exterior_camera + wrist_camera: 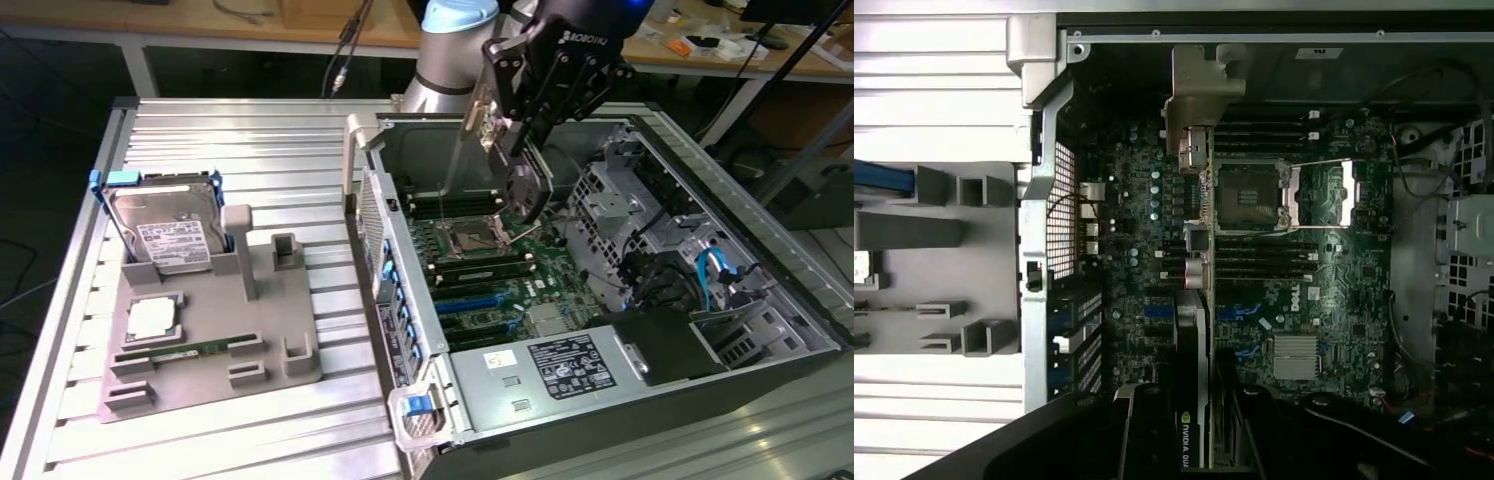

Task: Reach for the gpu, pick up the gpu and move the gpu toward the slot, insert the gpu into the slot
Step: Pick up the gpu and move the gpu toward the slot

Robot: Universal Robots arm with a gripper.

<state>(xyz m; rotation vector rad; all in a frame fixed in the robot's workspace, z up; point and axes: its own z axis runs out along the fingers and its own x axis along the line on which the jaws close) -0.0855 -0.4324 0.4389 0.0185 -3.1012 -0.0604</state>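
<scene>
Gripper [515, 135]: fingers clamped on the gpu [529, 190]
Gpu: hangs upright above the open case [747, 330], clear of the motherboard [534, 262]
Slot [470, 298]: blue, bare

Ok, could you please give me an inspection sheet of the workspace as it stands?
Surface: ribbed metal table carrying a grey fixture and an open PC case.
Job's things: gpu hangs upright over the motherboard, not yet in the blue slot.
Clutter: hard drive, chip and memory stick on the fixture.
Grippers: gripper, fingers shut on the gpu.
Cables: blue cable inside the case; black cable hanging behind the table.
Surroundings: wooden bench behind the table.
</scene>
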